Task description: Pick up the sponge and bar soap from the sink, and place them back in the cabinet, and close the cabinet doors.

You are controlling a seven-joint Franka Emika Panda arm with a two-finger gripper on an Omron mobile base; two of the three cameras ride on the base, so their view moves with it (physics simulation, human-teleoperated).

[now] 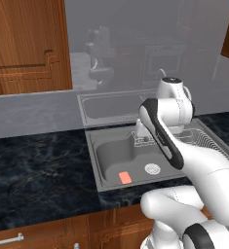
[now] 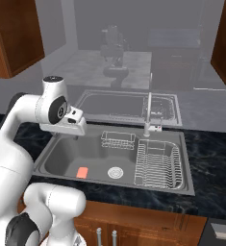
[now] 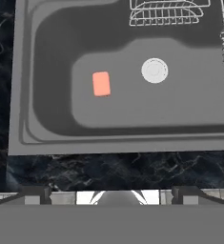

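With its fingers (image 3: 111, 195) spread wide and empty above the sink (image 3: 46, 128), the arm needed to descend straight over the flat bar soap (image 3: 101, 84) and close across its short sides.

Counter (image 1: 33, 165): dark marble with pale veins, all around my workspace.
Wall (image 2: 56, 43): hazy grey and glossy, mirroring the room.
Drawers (image 1: 62, 233): brown wood with silver handles, below my counter.
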